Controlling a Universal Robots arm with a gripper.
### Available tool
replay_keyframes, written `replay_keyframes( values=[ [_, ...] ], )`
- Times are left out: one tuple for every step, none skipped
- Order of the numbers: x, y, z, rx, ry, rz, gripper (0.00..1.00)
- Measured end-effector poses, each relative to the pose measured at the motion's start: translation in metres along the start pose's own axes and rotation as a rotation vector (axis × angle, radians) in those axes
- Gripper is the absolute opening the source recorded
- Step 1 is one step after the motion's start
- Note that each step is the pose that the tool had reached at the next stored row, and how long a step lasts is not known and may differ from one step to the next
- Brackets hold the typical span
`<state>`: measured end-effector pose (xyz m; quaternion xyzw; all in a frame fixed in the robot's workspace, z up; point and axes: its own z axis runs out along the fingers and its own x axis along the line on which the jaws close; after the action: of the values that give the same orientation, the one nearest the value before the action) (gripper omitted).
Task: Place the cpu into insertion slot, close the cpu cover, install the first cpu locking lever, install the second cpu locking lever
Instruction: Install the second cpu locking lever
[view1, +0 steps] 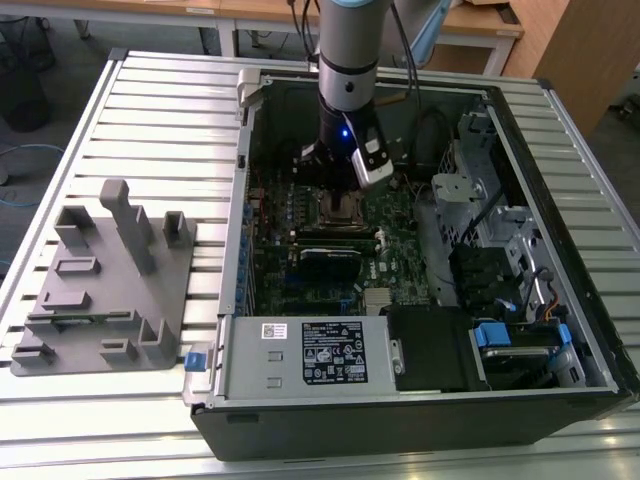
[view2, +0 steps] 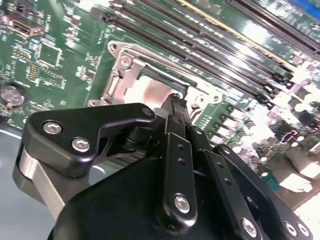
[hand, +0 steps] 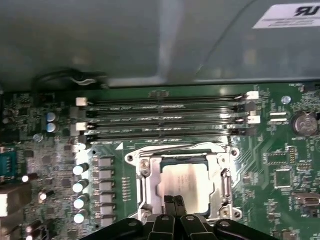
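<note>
The cpu (hand: 186, 186) apparently sits in the insertion slot (hand: 150, 186).

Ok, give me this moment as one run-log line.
cpu: seated in insertion slot | cpu cover: closed over it | gripper: fingers together, at cpu's edge | case: open

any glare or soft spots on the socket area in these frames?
First wrist view: glare washes out the square silver-grey cpu top. Second wrist view: bright reflections streak the long black memory slots, and the black pincer up close looks soft. Exterior view: even light, dark inside the black computer case.
</note>
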<state>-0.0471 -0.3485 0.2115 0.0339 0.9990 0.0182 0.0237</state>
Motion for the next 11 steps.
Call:
replay_keyframes(
  values=[
    [-0.0013,0.001,0.0002,0.0001,0.0001,0.0,0.11],
    [-0.0025,0.0021,0.0003,0.0001,0.0,0.0,0.11],
    [-0.0035,0.0033,0.0005,0.0,0.0,0.0,0.11],
    [-0.0045,0.0045,0.0006,0.0001,0.0001,0.0,0.11],
    [-0.0057,0.0055,0.0008,0.0001,0.0,0.0,0.11],
    [-0.007,0.006,0.001,0.0,0.0,0.0,0.11],
    [-0.0084,0.0062,0.0011,0.0,0.0,0.0,0.11],
    [-0.0094,0.0064,0.0012,0.0,0.0,0.0,0.11],
    [-0.0095,0.0065,0.0012,0.0001,0.0,0.0,0.11],
    [-0.0095,0.0066,0.0012,0.0,0.0,0.0,0.11],
    [-0.0095,0.0068,0.0012,0.0001,0.0,0.0,0.11]
  ],
)
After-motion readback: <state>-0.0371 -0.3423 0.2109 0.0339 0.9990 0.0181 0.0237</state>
